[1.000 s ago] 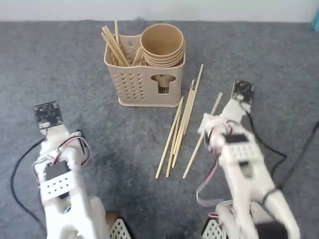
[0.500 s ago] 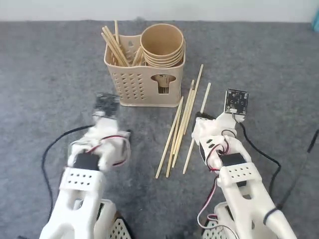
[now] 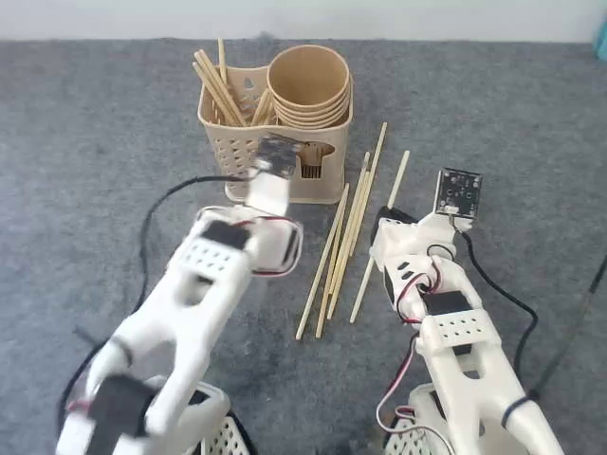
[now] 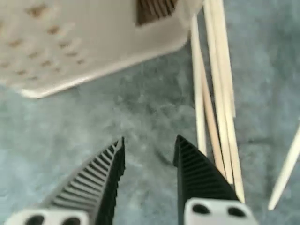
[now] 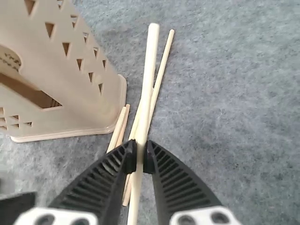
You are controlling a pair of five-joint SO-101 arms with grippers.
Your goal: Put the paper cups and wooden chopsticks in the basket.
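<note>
Chopstick (image 5: 150, 65), pale straight wood, in right gripper (image 5: 139, 150)

The high view looks steeply down over the table (image 3: 95, 114) from behind the arms (image 3: 455, 327). Each wrist view sits close behind its jaws; all three share basket (image 3: 232, 152) and chopsticks (image 3: 341, 248).

this looks like a robotics lab or a hobby test corner. a left arm (image 3: 190, 303) and a right arm (image 3: 455, 332) of white printed parts, with loose wires (image 3: 292, 248) and a bare circuit board (image 3: 458, 192), stand on a bench (image 3: 85, 133) covered in grey felt, a plain pale wall (image 3: 303, 17) behind. a basket (image 3: 242, 152) and chopsticks (image 3: 332, 256) sit there like test props.
</note>
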